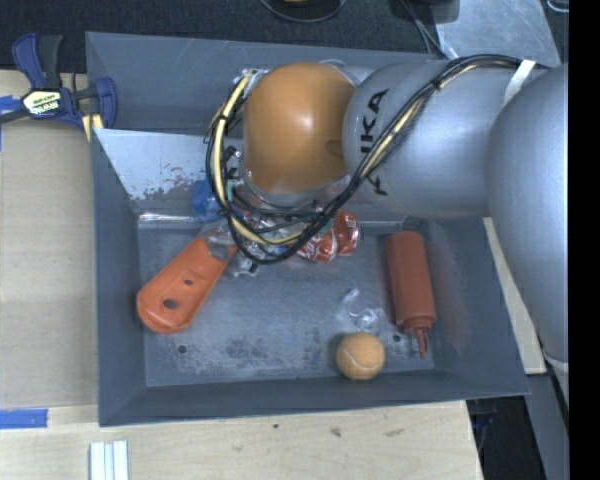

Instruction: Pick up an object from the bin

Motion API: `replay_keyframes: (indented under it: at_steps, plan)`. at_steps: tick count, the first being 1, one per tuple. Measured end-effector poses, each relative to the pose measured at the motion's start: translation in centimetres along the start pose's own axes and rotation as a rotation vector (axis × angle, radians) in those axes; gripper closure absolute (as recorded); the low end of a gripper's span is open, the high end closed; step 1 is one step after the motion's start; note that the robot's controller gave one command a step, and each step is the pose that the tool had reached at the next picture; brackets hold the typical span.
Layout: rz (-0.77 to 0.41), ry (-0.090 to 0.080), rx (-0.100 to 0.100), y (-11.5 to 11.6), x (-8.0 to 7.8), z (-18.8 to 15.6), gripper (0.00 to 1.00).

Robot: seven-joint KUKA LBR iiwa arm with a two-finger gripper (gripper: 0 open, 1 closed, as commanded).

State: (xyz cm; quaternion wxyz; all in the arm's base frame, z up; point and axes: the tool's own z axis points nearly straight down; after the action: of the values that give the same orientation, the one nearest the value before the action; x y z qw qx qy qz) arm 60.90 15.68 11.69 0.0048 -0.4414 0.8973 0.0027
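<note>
My gripper (240, 258) is low in the bin's back left part, mostly hidden under the arm's wrist and cables. It sits right at the upper right end of an orange flat handle-shaped tool (180, 288), which lies slanted towards the bin's left front. Whether it touches the tool is hidden. A crumpled red and silver wrapper (332, 238) lies just to the right of the gripper. A small blue thing (202, 204) peeks out to the left of the gripper, by the back wall.
A red-brown bottle (410, 280) lies lengthwise on the right side. A tan ball (360, 356) rests near the front wall, and a small clear plastic piece (360, 313) lies just above it. The arm covers the bin's back middle.
</note>
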Motion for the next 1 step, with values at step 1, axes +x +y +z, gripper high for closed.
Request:
replay_keyframes:
  at_steps: [1]
  plan:
    - [0.001, -0.003, 0.002, -0.07, -0.07, -0.90, 1.00]
